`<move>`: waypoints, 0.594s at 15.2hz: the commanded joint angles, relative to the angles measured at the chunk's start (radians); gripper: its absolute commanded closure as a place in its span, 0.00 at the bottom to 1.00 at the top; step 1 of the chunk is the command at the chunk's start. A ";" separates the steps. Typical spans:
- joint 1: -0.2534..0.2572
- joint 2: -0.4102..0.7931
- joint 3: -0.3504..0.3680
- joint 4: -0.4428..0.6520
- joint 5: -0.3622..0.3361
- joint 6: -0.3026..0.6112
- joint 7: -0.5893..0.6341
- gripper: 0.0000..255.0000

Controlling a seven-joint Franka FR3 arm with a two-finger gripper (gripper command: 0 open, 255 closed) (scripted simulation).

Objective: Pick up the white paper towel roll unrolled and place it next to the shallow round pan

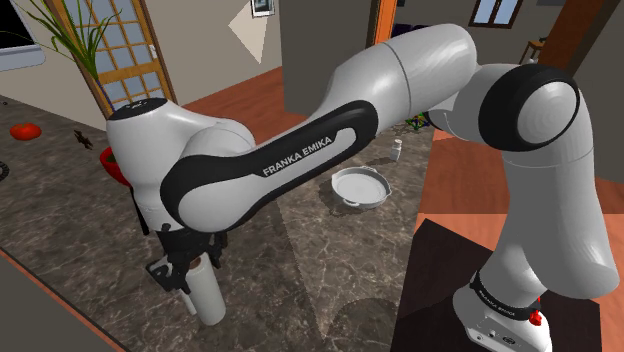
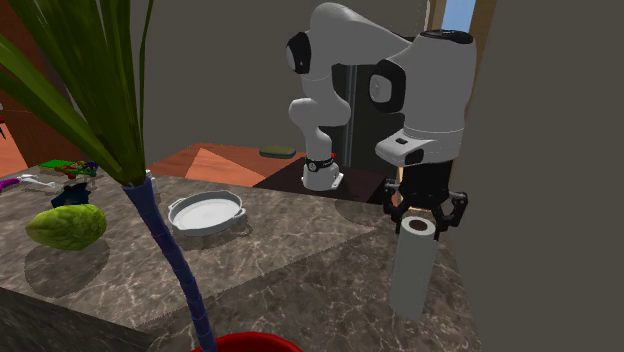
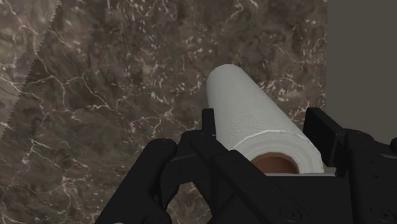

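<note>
The white paper towel roll (image 1: 211, 298) stands upright on the dark marble counter (image 1: 300, 260), near the counter's edge at the shoulder view's lower left. My black gripper (image 1: 188, 277) is lowered over the roll's top, straddling it. In the second exterior view the gripper (image 2: 418, 222) sits around the top of the roll (image 2: 413, 275), whose cardboard core shows. In the wrist view the roll (image 3: 251, 111) runs away from the gripper (image 3: 261, 130) down to the counter. The shallow round white pan (image 1: 343, 180) (image 2: 182, 211) lies further along the counter, well apart from the roll.
A small white bottle (image 1: 397, 149) stands beyond the pan. A red bowl (image 1: 117, 168) and a red object (image 1: 25, 130) lie at the shoulder view's left. A green lumpy object (image 2: 65, 225) and a tall plant stem (image 2: 165, 250) stand in the second exterior view's foreground. The counter's edge runs close by the roll.
</note>
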 commanded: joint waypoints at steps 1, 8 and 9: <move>0.000 0.001 0.000 -0.001 0.001 0.000 0.000 1.00; 0.001 -0.002 0.002 0.008 0.002 -0.011 -0.001 1.00; 0.001 -0.005 0.003 0.017 0.004 -0.023 -0.002 1.00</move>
